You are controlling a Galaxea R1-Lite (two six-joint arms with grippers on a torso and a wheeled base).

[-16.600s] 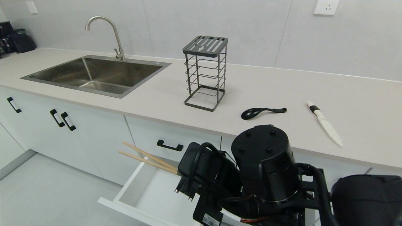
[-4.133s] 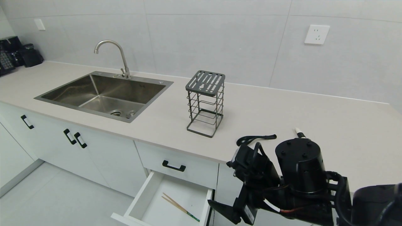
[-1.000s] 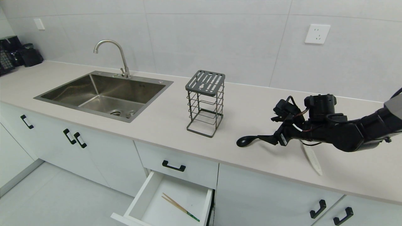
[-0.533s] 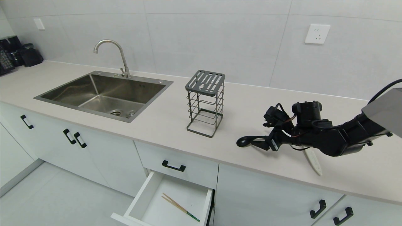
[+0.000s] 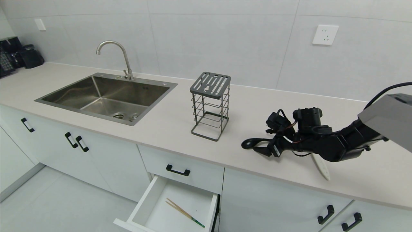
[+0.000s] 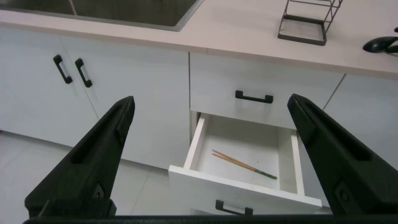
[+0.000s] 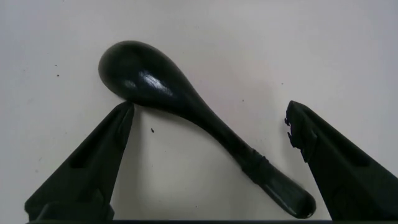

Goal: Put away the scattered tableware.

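While its two fingers are spread wide apart, the right gripper point(image 5: 262, 148) sits low over the counter point(image 5: 257, 106). It is near the front edge. One finger is on each side of the black spoon point(image 5: 249, 143). In the right wrist view, the spoon point(image 7: 202, 118) lies flat on the counter between the fingers of the right gripper point(image 7: 209, 111). Its round bowl is close to one fingertip point(image 7: 124, 115). I cannot tell if they touch. The spoon is not pinched. Its bowl points toward the sink side and its handle runs back under the gripper.

The left gripper point(image 6: 209, 102) is up above counter height in front of the cupboards. Its fingers are spread wide too, and it holds nothing. Past it is the open drawer point(image 6: 198, 146). A pair of chopsticks point(image 6: 242, 165) lies inside on the white bottom. The spoon point(image 6: 380, 43) can be seen up on the counter edge from there too.

Just behind the right arm lies a white knife point(image 5: 320, 164), flat on the counter. Its tip points to the front edge and the arm hides its other end.

To the left of the spoon stands a dark wire rack point(image 5: 210, 106). It is upright, with slots in its top. Farther left is the metal sink point(image 5: 106, 96) with its bent tap point(image 5: 112, 54).

Under the counter the drawer point(image 5: 141, 199) is pulled out, with the chopsticks point(image 5: 183, 212) in it. The other cupboard doors are closed.

A white socket point(image 5: 325, 34) is on the wall tiles.
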